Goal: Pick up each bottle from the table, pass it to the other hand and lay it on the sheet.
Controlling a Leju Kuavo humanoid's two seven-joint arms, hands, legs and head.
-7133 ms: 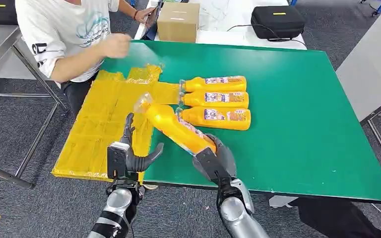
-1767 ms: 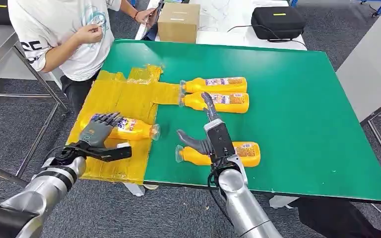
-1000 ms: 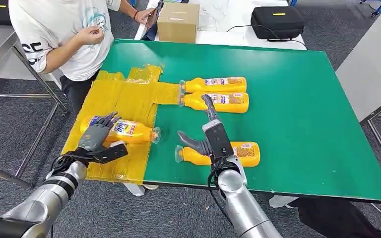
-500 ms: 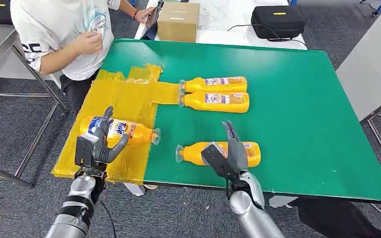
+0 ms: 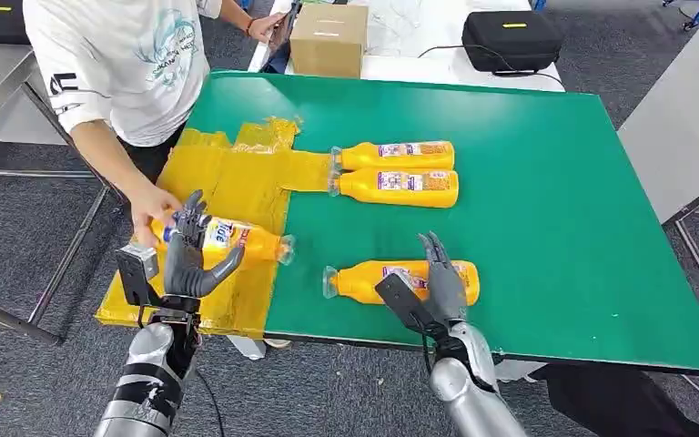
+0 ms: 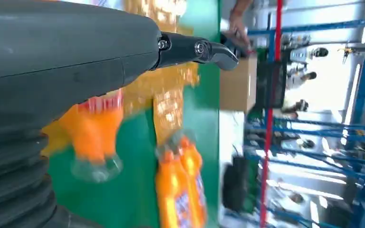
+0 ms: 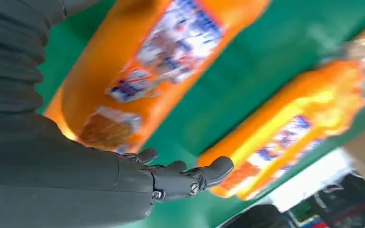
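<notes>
On the green tabletop (image 5: 555,182), beside the yellow sheet (image 5: 227,187) where one bottle (image 5: 227,241) already lies, the nearest bottle (image 5: 400,279) lies crosswise, cap toward the sheet, directly ahead of the empty, spread-fingered right robot hand (image 5: 437,282), closer than the likewise empty left robot hand (image 5: 187,264).

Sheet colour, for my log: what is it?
Yellow; the sheet shows best in the head view.

Right hand (image 7: 123,180), fingers apart, over a blurred, apparently lying orange bottle (image 7: 142,71).
</notes>
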